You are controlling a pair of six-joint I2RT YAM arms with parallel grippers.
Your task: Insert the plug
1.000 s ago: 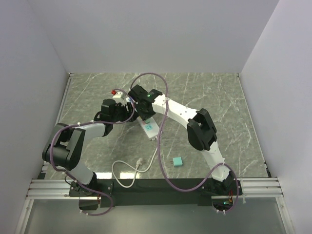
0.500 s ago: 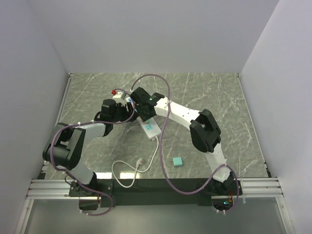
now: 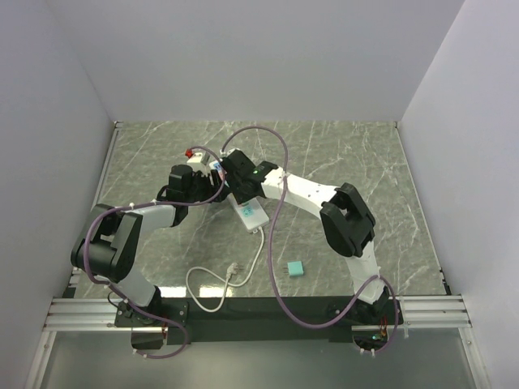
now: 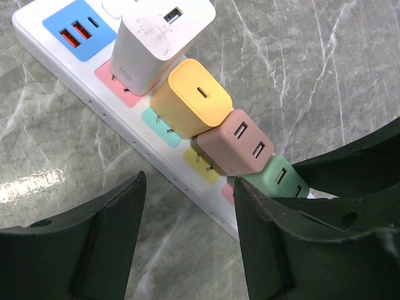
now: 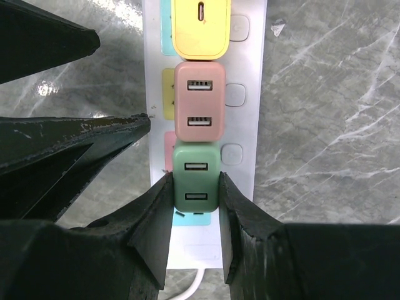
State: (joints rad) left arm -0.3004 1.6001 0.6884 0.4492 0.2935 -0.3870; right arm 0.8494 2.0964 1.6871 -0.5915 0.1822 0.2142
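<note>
A white power strip [image 5: 247,112] lies on the marble table, also in the top view [image 3: 250,214]. It carries a white charger [image 4: 159,40], a yellow plug [image 5: 201,28] and a pink plug [image 5: 200,103] in a row. My right gripper [image 5: 195,187] is shut on a green plug [image 5: 196,182], which stands upright over the pink socket right below the pink plug. I cannot tell how deep its prongs sit. My left gripper [image 4: 187,206] is open, low beside the strip's edge, its right finger [image 4: 269,244] next to the green plug [image 4: 284,181].
A teal cube [image 3: 296,268] lies near the front. The strip's white cable [image 3: 212,285] loops toward the near edge. A small red item [image 3: 191,152] sits behind the left gripper. Purple arm cables arch over the table. Walls enclose three sides.
My right arm's elbow has shifted right and toward the near edge, while its gripper stays over the strip. The left arm and the strip have barely moved.
</note>
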